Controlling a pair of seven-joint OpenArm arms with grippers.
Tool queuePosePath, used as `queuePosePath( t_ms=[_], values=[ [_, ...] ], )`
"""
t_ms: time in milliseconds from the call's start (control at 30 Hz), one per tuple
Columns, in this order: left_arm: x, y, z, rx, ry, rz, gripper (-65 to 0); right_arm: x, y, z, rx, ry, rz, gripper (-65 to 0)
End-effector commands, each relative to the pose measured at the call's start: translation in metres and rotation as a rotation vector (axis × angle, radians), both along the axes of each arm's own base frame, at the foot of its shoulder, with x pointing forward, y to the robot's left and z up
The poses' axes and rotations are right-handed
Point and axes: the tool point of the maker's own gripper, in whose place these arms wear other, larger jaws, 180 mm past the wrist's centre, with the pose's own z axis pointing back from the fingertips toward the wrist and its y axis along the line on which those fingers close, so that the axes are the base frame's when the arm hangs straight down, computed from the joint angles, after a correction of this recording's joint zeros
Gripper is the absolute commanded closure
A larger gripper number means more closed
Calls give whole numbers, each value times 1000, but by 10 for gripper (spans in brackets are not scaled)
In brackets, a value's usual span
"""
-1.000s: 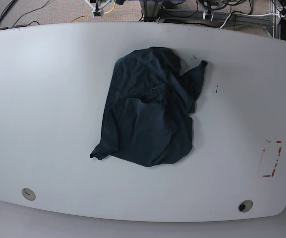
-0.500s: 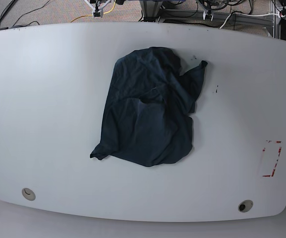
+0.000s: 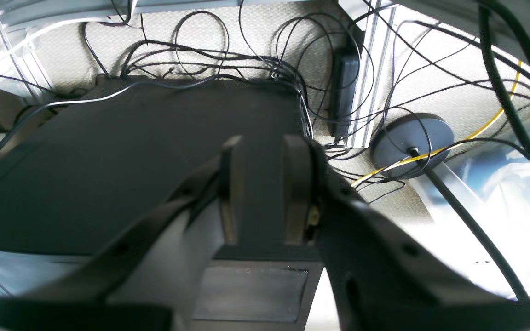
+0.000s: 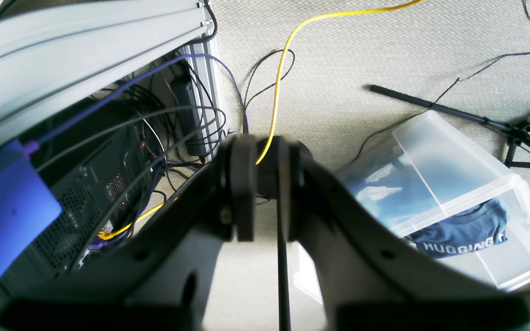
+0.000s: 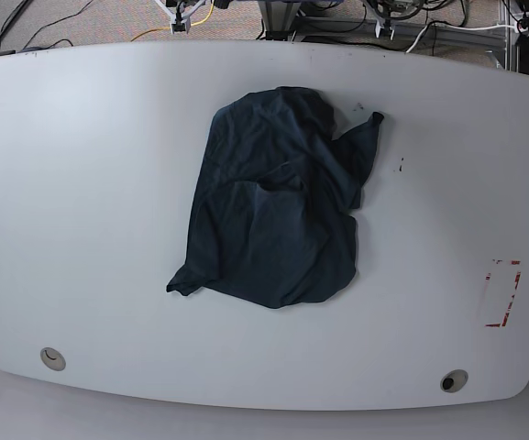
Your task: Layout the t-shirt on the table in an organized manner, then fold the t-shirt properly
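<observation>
We note the shirt [image 5: 278, 202] crumpled mid-table [image 5: 108, 202], one corner toward seven o'clock, another toward one. Our left pincer [image 3: 262, 191] and right pincer [image 4: 265, 188] stand slightly open, both holding nothing.

One t-shirt [image 5: 273, 211], two grommet holes [image 5: 52, 358], two end effectors [image 3: 265, 193].
</observation>
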Motion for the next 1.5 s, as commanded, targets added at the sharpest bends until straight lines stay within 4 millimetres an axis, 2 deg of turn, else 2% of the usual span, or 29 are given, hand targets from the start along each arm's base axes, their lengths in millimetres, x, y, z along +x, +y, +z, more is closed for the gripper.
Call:
queuePosePath(
  t_ms=[0, 767, 833, 967, 1100, 1467],
  values=[
    [-2, 1, 0, 1, 2, -5, -134, 0, -1, 1, 4, -7, -1, -87],
    [-12, 0, 1, -3, 20, -15, -129, -4, 0, 1, 13, 8, 2, -87],
    [-21, -1, 1, -3, 33, -23, -131, 3, -2, 2, 9, -11, 7, -89],
    [-29, 0, 3, -1, 33, -51, -131, 5, -3, 3, 11, -14, 10, -88],
    [-40, 4, 8, 5, 24, -82, -132, 3, -4, 5, 7, -16, 15, -88],
    [-38, 31, 28, 67, -76, -109, -130, -1, -14, 15, -19, -48, 29, -87]
  ],
)
